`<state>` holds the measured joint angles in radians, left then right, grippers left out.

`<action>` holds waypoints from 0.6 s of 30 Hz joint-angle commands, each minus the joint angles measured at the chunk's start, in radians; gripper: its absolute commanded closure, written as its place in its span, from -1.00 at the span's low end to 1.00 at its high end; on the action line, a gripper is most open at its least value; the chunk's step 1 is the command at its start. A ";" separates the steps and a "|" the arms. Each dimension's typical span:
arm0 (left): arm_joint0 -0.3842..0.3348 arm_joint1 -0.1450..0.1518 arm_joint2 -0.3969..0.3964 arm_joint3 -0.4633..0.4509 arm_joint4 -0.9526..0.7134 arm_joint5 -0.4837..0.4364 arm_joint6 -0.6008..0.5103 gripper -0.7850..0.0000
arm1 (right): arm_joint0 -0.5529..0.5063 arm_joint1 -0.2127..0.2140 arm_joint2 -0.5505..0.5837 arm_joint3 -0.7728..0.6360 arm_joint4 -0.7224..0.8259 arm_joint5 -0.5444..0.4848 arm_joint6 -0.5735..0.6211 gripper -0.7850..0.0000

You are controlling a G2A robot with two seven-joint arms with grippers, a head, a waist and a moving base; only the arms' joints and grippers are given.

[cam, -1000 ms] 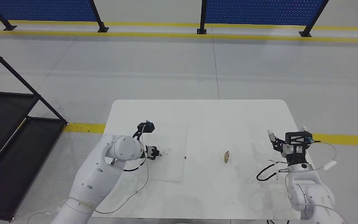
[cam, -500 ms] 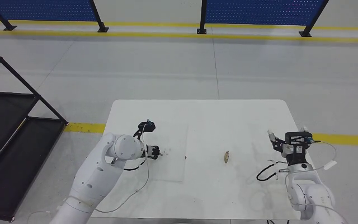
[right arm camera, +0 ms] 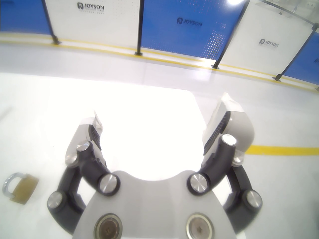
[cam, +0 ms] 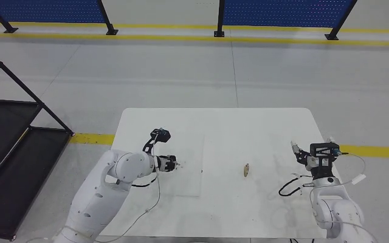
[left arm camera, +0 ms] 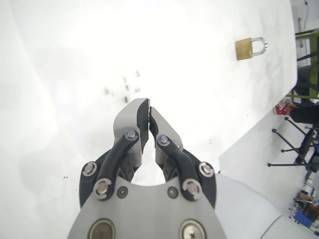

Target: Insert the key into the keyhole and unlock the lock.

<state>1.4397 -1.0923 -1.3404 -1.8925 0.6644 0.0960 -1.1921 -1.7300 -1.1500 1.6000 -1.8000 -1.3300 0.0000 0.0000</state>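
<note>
Over the left part of the white table (cam: 255, 127), my left gripper (left arm camera: 149, 108) is pinched closed on a thin serrated sliver of metal, apparently the key (left arm camera: 150, 102). Well apart, toward the right, the brass padlock (cam: 246, 169) lies flat. At the right edge, my right gripper (right arm camera: 162, 119) is spread wide, holding nothing.

Lock (cam: 246, 169) lies on the table (cam: 243, 127). My left gripper (cam: 174, 163), key (left arm camera: 149, 105) in it, sits to its left. My right gripper (cam: 311, 146) is to its right.
</note>
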 commanded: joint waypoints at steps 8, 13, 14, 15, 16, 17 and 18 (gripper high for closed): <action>0.110 0.016 -0.180 0.034 -0.393 -0.243 0.055 1.00 | 0.000 0.000 0.000 0.000 0.000 0.000 0.000 -1.00; 0.124 0.025 -0.263 0.120 -0.674 -0.382 -0.012 1.00 | 0.000 0.000 0.000 0.000 0.000 0.000 0.000 -1.00; 0.120 0.027 -0.280 0.148 -0.745 -0.418 -0.040 1.00 | 0.000 0.000 0.000 0.000 0.000 0.000 0.000 -1.00; 0.118 0.028 -0.286 0.162 -0.786 -0.432 -0.057 1.00 | 0.000 0.000 0.000 0.000 0.000 0.000 0.000 -1.00; 0.114 0.030 -0.293 0.183 -0.844 -0.448 -0.085 1.00 | 0.000 0.000 0.000 0.000 0.000 0.000 0.000 -1.00; 0.109 0.032 -0.298 0.205 -0.905 -0.458 -0.117 1.00 | 0.000 0.000 0.000 0.000 0.000 0.000 0.000 -1.00; 0.101 0.034 -0.303 0.224 -0.955 -0.466 -0.152 1.00 | 0.000 0.000 0.000 0.000 0.000 0.000 0.000 -1.00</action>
<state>1.5467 -1.0601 -1.6403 -1.6871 -0.2228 -0.3641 -1.3097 -1.7300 -1.1500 1.6000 -1.8000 -1.3300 0.0000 0.0000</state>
